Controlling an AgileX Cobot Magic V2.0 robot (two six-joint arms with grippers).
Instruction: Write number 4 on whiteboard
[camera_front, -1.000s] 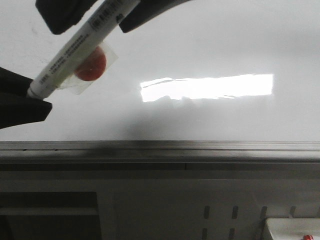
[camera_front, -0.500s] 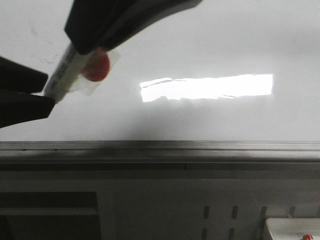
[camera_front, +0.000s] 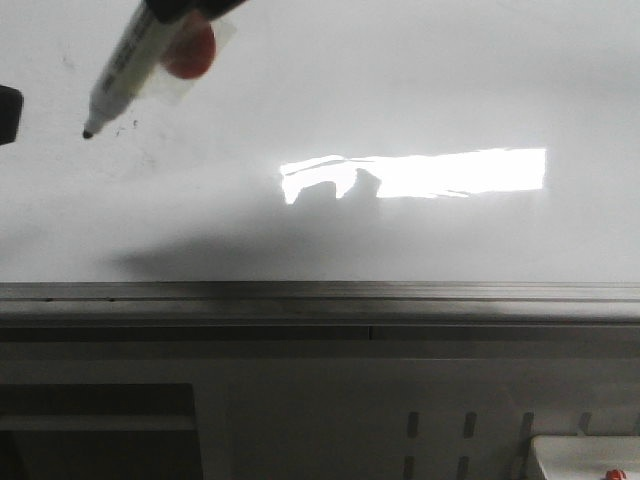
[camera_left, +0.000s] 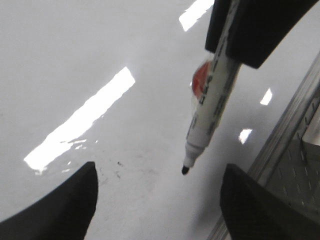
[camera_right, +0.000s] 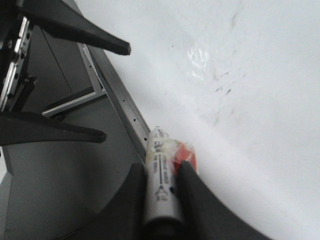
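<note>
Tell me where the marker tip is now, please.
In the front view, the marker tip is at the upper left, over the whiteboard, beside faint smudge specks.

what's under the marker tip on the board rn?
Under the marker tip the whiteboard shows only faint dark specks; no number 4 is visible. The right gripper holds the marker. Whether the tip touches the board cannot be told.

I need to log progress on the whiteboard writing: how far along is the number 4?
Done: the marker is uncapped and shut in the right tool, tip bare above the whiteboard. In hand: the tip hovers near faint smudge specks; the open left tool holds nothing. Left: no stroke of the 4 shows yet, so all the writing remains.
</note>
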